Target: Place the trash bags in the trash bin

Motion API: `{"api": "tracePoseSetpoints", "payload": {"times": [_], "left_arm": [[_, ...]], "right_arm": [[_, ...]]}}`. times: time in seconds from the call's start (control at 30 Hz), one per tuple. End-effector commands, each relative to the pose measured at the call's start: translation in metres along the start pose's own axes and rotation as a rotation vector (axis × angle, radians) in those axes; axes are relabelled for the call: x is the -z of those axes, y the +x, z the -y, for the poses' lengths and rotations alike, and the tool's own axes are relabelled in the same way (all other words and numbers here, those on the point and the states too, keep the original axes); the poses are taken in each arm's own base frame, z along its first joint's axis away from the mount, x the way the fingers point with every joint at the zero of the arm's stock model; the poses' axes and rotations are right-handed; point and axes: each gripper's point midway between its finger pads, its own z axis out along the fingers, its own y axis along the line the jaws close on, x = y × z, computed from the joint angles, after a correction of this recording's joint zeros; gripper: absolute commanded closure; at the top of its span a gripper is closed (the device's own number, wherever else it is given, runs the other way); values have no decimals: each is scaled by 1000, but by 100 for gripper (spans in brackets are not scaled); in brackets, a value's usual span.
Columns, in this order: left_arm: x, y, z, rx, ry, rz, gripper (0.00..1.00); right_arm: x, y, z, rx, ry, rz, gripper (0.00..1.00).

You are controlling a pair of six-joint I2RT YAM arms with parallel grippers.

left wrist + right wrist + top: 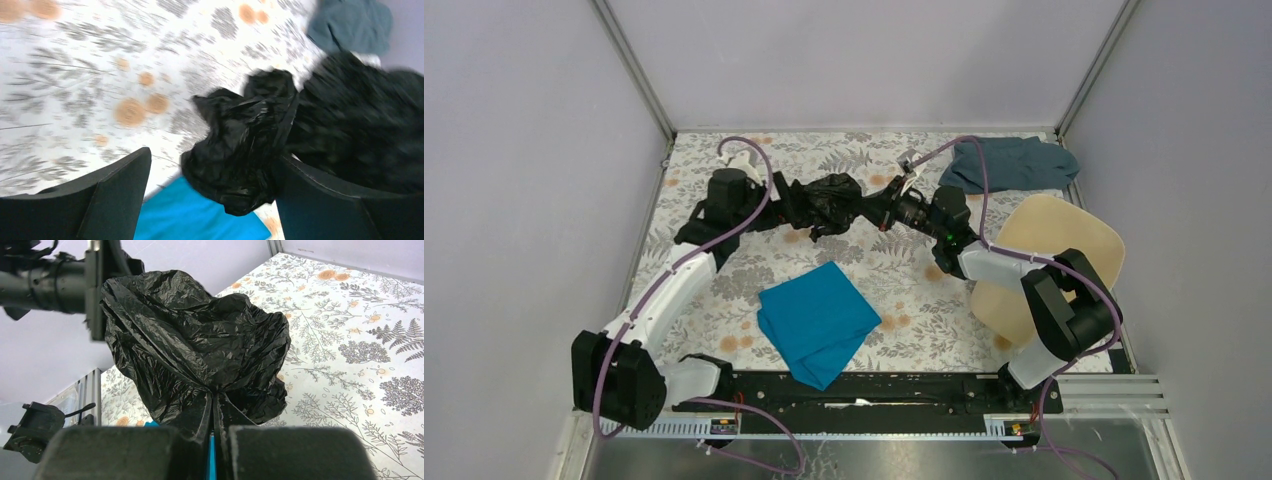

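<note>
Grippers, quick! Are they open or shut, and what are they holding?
Left gripper: open.
Right gripper: shut on the black trash bag.

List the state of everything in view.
Shiny black plastic film bag: crumpled, held above the table.
Round cream-beige plastic bin: bag not in it, partly behind right arm.
Bright blue cloth: folded, flat.
Grey-blue cloth: rumpled.
Left jaws: open.
Right jaws: shut on bag.
</note>
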Motion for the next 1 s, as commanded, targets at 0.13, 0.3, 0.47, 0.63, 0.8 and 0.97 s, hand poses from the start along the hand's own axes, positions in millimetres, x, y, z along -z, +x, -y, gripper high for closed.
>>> {"api": "tracePoseSetpoints", "payload": {"times": [0.13, 0.3, 0.47, 0.63, 0.8, 0.97], "left_arm": [[34, -70, -31, 15, -54, 217, 39], [40, -56, -12, 7, 81, 186, 77], [39, -48, 3, 17, 172, 145, 83], [27, -39, -5, 55, 153, 99, 38], [11, -29, -9, 82, 154, 40, 37], [11, -27, -28, 65, 56, 25, 70]], "right_arm": [[3, -19, -6, 36, -55, 54, 100], [2, -19, -6, 23, -69, 55, 100], [1, -18, -8, 17, -85, 51, 100], [2, -19, -9, 18, -87, 53, 100], [2, -19, -10, 20, -94, 54, 100], [3, -18, -8, 25, -85, 51, 100]]}}
